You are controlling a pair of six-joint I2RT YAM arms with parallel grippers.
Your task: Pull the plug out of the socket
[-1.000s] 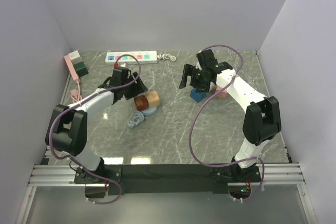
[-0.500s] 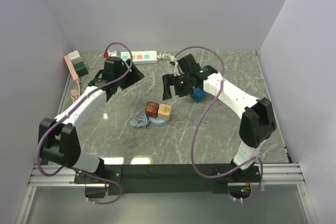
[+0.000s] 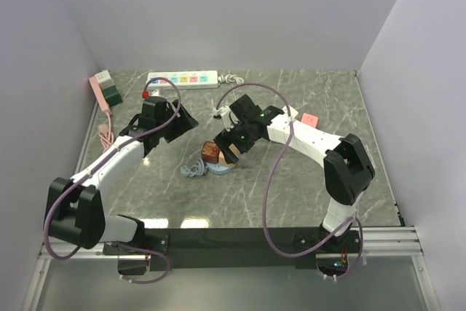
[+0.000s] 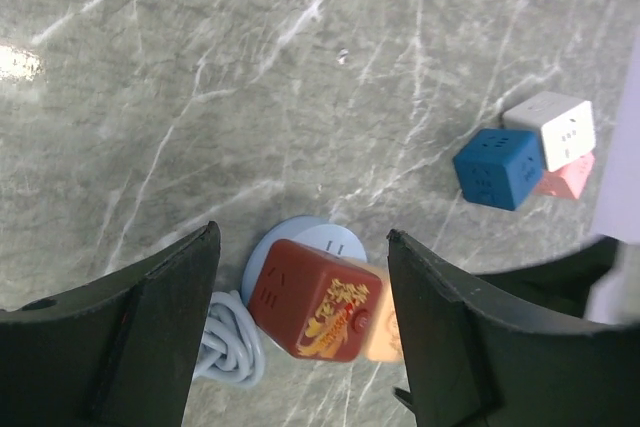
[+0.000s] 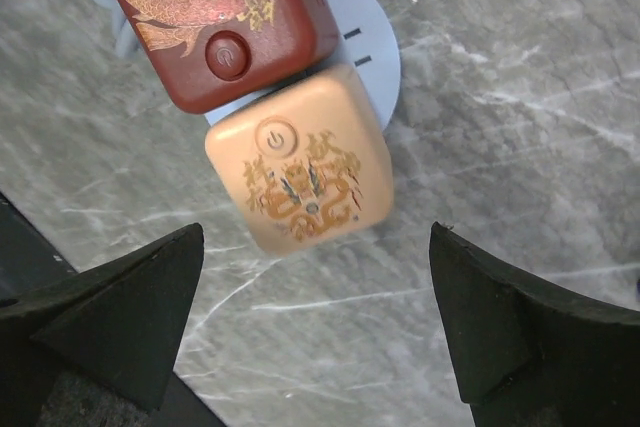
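A long white power strip (image 3: 182,79) with pastel panels lies at the back wall; I see no plug in it. In the middle, a dark red cube plug (image 3: 211,151) and a peach cube plug (image 5: 300,172) sit side by side on the socket, a round pale-blue base (image 5: 375,47) with a coiled cord (image 3: 191,170). My right gripper (image 3: 231,147) is open right above the peach cube, one finger on each side (image 5: 316,232). My left gripper (image 3: 186,118) is open, up and to the left of the red cube (image 4: 315,299), not touching it (image 4: 302,237).
A blue cube (image 4: 497,167), a white cube (image 4: 552,129) and a pink piece (image 3: 310,119) sit to the right, behind my right arm. Pink and green adapters (image 3: 105,89) with a pink cord (image 3: 104,132) lie at the left wall.
My right gripper has swung left and nearer, from the blue cube to over the peach cube. My left gripper drew back from the cubes toward the back left, then came slightly nearer.
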